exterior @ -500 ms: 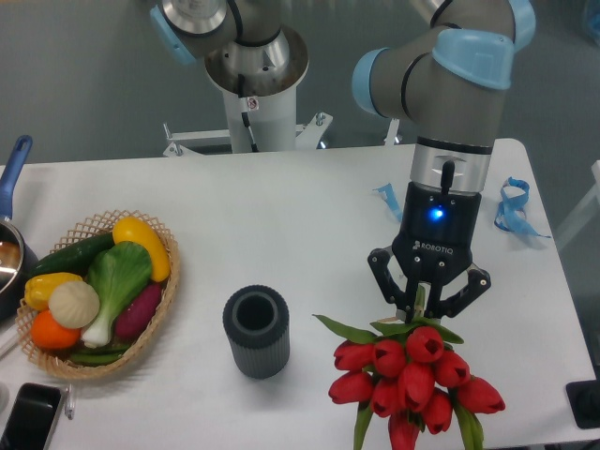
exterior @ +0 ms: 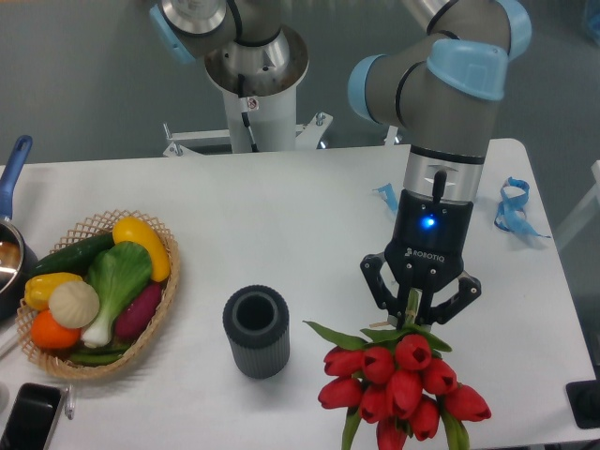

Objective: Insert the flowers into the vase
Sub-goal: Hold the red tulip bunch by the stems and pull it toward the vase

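A bunch of red tulips, the flowers (exterior: pixel 398 384), hangs at the front right with blooms toward the camera and green leaves spreading beneath the fingers. My gripper (exterior: pixel 412 307) is directly above the blooms, shut on the green stems, which run up between its fingers. The vase (exterior: pixel 255 330), a dark grey ribbed cylinder with a thick round rim, stands upright on the white table to the left of the bunch, its mouth open. A gap of bare table separates the leaves from the vase.
A wicker basket (exterior: pixel 159 291) of vegetables sits at the left. A blue-handled pot (exterior: pixel 11 187) is at the far left edge, and a dark phone (exterior: pixel 28 417) lies at the front left corner. Blue ribbons (exterior: pixel 512 208) lie at the back right.
The gripper has shifted slightly left and toward the camera with the flowers, bringing the bunch a little closer to the vase. The vase has not moved.
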`<state>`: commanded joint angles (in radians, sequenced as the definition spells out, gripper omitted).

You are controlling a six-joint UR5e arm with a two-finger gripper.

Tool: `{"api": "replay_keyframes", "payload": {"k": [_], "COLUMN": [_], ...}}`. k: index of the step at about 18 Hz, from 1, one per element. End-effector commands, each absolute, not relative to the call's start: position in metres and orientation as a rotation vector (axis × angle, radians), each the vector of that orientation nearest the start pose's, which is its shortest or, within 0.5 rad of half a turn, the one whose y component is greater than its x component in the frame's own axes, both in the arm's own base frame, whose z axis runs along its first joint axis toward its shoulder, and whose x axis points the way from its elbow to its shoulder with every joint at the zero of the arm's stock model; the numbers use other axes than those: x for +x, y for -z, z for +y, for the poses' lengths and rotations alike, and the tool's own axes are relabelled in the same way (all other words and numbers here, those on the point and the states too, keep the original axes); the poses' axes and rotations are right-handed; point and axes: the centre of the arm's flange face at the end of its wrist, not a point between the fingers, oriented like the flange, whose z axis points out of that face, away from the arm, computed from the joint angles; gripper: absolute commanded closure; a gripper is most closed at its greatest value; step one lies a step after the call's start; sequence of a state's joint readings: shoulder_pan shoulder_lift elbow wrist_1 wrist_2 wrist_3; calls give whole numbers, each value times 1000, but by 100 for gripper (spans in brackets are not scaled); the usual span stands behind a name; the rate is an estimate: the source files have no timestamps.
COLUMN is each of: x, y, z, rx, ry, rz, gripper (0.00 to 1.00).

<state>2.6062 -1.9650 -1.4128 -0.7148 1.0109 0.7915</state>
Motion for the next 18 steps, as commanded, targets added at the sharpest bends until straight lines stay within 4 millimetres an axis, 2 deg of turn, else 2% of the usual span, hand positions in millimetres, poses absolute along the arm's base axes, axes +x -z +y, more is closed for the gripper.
{"api": "replay_keyframes", "payload": {"k": [12,15,18], "x": [-461,-454,-453], "y": [-451,-455,-462], "z": [526,533,532], "rx": [-2333,-2253,-2165], "ry": [-151,-123,-37], "rz": [-20,31,70], "gripper": [80,79,79]}}
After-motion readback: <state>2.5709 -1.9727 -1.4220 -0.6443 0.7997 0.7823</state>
